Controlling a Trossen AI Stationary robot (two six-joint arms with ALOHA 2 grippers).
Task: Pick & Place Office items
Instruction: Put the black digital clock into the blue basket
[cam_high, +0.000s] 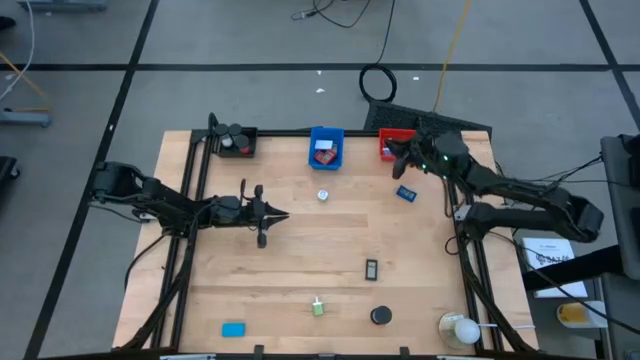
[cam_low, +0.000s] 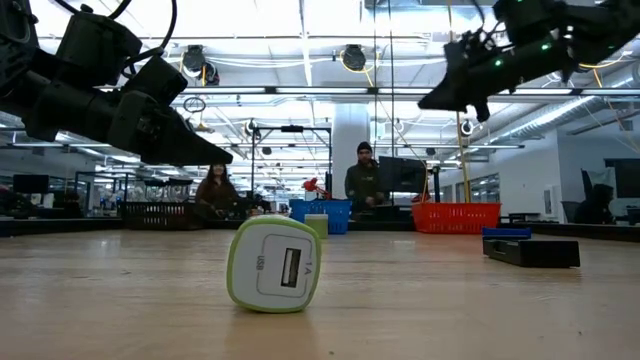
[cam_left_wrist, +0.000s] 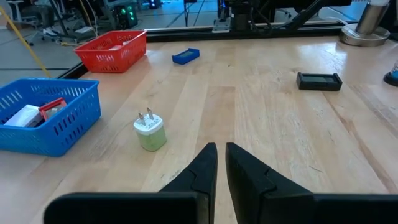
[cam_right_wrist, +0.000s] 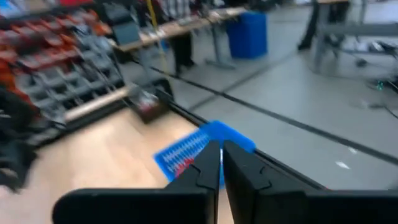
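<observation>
Worktop (cam_high: 300, 270) carries scattered office items. Blue bin (cam_high: 325, 146) and red bin (cam_high: 392, 145) sit at the far edge. Left hand (cam_high: 278, 217) hovers mid-worktop, fingers closed, empty. Right hand (cam_high: 396, 155) is raised by the red bin, fingers closed, nothing visibly held.

Likely next pick: white-green plug adapter (cam_high: 323, 195), lying between left hand and blue bin, prongs up. Left hand is nearer. Its twin (cam_low: 274, 264) near the front edge reads "USB" and "1A" beside the USB port; no other writing readable.
</observation>
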